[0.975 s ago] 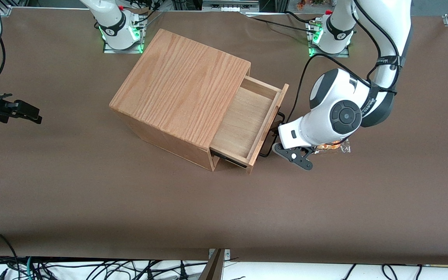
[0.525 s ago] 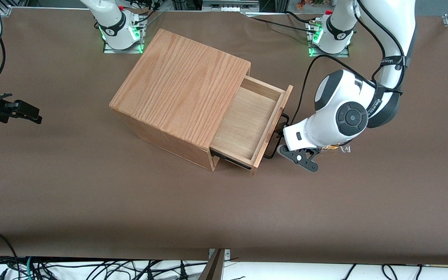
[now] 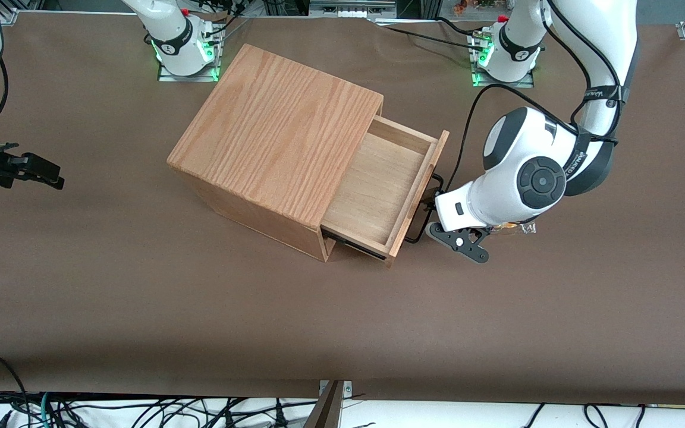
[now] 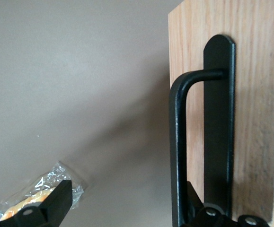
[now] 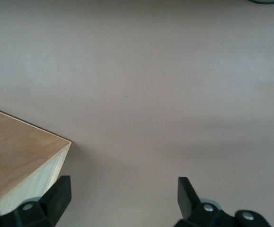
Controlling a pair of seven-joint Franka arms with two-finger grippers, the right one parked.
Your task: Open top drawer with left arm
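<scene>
Since a second ago my pull had drawn the top drawer (image 3: 381, 190) farther out | my gripper (image 3: 431, 205) apparently hooked its handle (image 4: 178, 142), unclenched | mid-pull; next: release, retreat.

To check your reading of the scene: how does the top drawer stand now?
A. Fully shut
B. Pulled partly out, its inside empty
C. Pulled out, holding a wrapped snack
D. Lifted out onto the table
B: the top drawer juts from the box, bare planks showing, with the gripper at its black handle.
</scene>
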